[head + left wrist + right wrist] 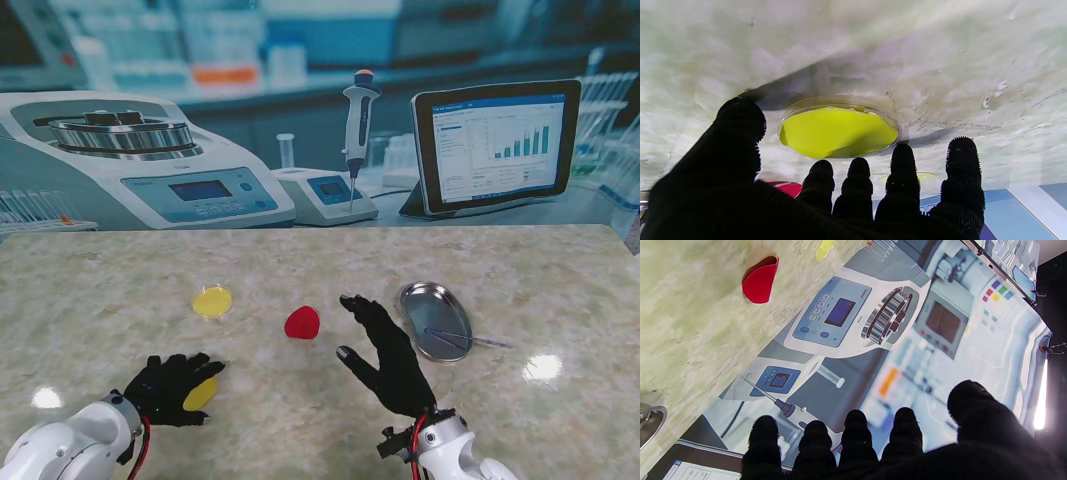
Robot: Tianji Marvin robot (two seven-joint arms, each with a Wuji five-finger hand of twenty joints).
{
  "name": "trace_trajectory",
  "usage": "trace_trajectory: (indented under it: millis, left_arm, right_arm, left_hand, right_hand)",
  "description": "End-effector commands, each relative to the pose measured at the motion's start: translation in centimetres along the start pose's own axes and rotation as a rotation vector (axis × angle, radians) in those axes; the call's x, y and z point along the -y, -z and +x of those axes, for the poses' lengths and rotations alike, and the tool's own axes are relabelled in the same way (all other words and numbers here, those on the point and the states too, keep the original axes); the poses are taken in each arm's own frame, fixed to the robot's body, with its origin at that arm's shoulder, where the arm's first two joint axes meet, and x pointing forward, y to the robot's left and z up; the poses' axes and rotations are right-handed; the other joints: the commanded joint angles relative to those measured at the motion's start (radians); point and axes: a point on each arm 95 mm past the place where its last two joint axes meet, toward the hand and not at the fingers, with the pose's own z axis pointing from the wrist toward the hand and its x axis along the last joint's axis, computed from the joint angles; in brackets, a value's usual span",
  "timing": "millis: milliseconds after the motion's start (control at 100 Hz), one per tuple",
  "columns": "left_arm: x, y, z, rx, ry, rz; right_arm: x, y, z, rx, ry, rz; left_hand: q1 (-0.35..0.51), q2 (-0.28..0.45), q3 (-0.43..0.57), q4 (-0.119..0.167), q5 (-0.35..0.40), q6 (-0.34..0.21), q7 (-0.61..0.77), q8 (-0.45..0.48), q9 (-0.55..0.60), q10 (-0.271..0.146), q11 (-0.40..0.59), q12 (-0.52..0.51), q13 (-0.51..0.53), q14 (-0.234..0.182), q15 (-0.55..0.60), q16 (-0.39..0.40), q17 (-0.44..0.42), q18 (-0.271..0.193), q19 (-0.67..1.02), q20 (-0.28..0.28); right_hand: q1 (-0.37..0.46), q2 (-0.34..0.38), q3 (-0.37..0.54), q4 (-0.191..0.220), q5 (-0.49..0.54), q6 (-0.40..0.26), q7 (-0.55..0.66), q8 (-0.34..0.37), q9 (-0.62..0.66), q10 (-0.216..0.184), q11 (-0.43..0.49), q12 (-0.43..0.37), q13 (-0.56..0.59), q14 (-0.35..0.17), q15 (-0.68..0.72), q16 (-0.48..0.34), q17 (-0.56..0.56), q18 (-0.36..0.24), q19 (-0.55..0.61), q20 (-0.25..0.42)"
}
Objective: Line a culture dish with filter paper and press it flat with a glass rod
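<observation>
Hovering with fingers spread over a clear dish (839,130) lined with yellow paper (201,392) near the bench's (100,300) front edge, the left hand (168,388) grips nothing and could crumple the paper, while the right hand (385,352) hangs open, well short of the glass rod (468,339) in the metal tray (428,303).

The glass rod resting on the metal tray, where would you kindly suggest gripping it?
Probably by the end of the glass rod that overhangs the metal tray rim on the right. It lies nearly flat, so the right robot hand could pinch it from above, clear of the tray.
</observation>
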Motion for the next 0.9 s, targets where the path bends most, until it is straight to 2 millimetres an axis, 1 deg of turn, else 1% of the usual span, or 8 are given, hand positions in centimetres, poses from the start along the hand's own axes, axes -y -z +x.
trace_trajectory:
  millis: [0, 110, 180, 310, 350, 570, 740, 890]
  left_arm:
    - [-0.1, 0.3, 0.2, -0.004, 0.008, 0.004]
    - [0.4, 0.5, 0.1, -0.008, 0.018, 0.035]
    - [0.8, 0.5, 0.1, -0.017, 0.028, 0.065]
    - [1.8, 0.5, 0.2, -0.041, 0.046, 0.098]
    - [2.1, 0.5, 0.3, -0.050, 0.049, 0.108]
    - [4.5, -0.4, 0.5, -0.096, 0.039, 0.147]
    - [6.5, -1.7, 1.1, -0.138, 0.034, 0.179]
    - [7.6, -3.1, 1.7, -0.173, 0.026, 0.180]
  right_arm:
    - [0.3, 0.2, 0.2, 0.003, -0.008, 0.002]
    - [0.3, 0.2, 0.2, 0.003, -0.008, 0.003]
    - [0.3, 0.2, 0.2, 0.004, -0.008, 0.004]
    - [0.3, 0.2, 0.3, 0.003, -0.008, 0.005]
    - [0.3, 0.2, 0.3, 0.003, -0.008, 0.006]
    - [0.3, 0.2, 0.2, 0.006, -0.008, 0.008]
    - [0.3, 0.2, 0.2, 0.006, -0.009, 0.004]
    - [0.2, 0.2, 0.2, 0.007, -0.010, 0.001]
  left_hand:
    - [0.006, 0.026, -0.028, -0.008, -0.021, 0.007, -0.035, -0.018, -0.025, -0.010, -0.019, -0.011, -0.026, 0.008, -0.033, -0.022, -0.018, 0.041, -0.051, -0.032]
    - [0.035, 0.063, -0.068, 0.004, -0.020, 0.000, -0.025, 0.005, -0.028, -0.010, -0.004, 0.030, -0.025, 0.007, -0.060, -0.032, -0.019, 0.009, -0.072, -0.026]
    - [0.052, 0.077, -0.087, 0.012, -0.022, -0.003, -0.009, 0.070, -0.029, -0.007, 0.002, 0.073, -0.023, 0.001, -0.073, -0.039, -0.025, -0.018, -0.088, -0.024]
    - [0.058, 0.084, -0.087, 0.017, -0.019, -0.009, -0.001, 0.139, -0.009, -0.006, 0.017, 0.053, -0.016, -0.004, -0.095, -0.054, -0.032, -0.029, -0.119, -0.036]
    - [0.056, 0.083, -0.081, 0.017, -0.020, -0.010, 0.037, 0.179, -0.008, -0.004, 0.026, 0.034, -0.012, -0.004, -0.104, -0.058, -0.033, -0.032, -0.128, -0.039]
    - [0.052, 0.084, -0.072, 0.017, -0.005, -0.008, 0.037, 0.166, -0.004, -0.005, 0.029, 0.010, -0.009, -0.009, -0.125, -0.066, -0.038, -0.037, -0.149, -0.047]
    - [0.043, 0.082, -0.055, 0.018, -0.004, -0.013, 0.059, 0.161, -0.002, -0.004, 0.038, 0.005, -0.007, -0.012, -0.133, -0.063, -0.039, -0.040, -0.160, -0.049]
    - [0.037, 0.078, -0.042, 0.017, -0.007, -0.015, 0.065, 0.152, -0.003, -0.004, 0.041, 0.003, -0.007, -0.013, -0.137, -0.061, -0.039, -0.041, -0.167, -0.048]
  right_hand:
    - [0.017, 0.016, -0.020, -0.005, -0.007, -0.029, -0.006, -0.001, -0.019, -0.035, 0.003, -0.002, -0.003, -0.039, 0.011, 0.014, -0.013, -0.026, 0.009, -0.012]
    - [0.018, 0.016, -0.019, -0.005, -0.007, -0.028, -0.006, -0.001, -0.019, -0.035, 0.003, -0.002, -0.003, -0.039, 0.012, 0.014, -0.013, -0.026, 0.009, -0.012]
    - [0.018, 0.016, -0.019, -0.005, -0.007, -0.029, -0.006, -0.001, -0.019, -0.035, 0.003, -0.002, -0.003, -0.040, 0.012, 0.014, -0.013, -0.025, 0.009, -0.012]
    - [0.018, 0.016, -0.019, -0.005, -0.007, -0.029, -0.005, 0.000, -0.019, -0.034, 0.004, -0.002, -0.003, -0.040, 0.012, 0.014, -0.013, -0.025, 0.008, -0.012]
    - [0.018, 0.015, -0.019, -0.005, -0.007, -0.029, -0.005, 0.000, -0.019, -0.034, 0.004, -0.002, -0.002, -0.040, 0.012, 0.015, -0.013, -0.025, 0.008, -0.012]
    - [0.018, 0.016, -0.019, -0.005, -0.007, -0.028, -0.005, 0.000, -0.019, -0.035, 0.004, -0.002, -0.003, -0.040, 0.012, 0.014, -0.013, -0.025, 0.008, -0.012]
    - [0.020, 0.015, -0.018, -0.005, -0.007, -0.029, -0.005, 0.000, -0.019, -0.035, 0.005, -0.002, -0.003, -0.041, 0.012, 0.014, -0.013, -0.026, 0.008, -0.011]
    - [0.021, 0.016, -0.018, -0.005, -0.008, -0.029, -0.005, 0.001, -0.019, -0.034, 0.005, -0.002, -0.003, -0.041, 0.012, 0.014, -0.013, -0.026, 0.008, -0.011]
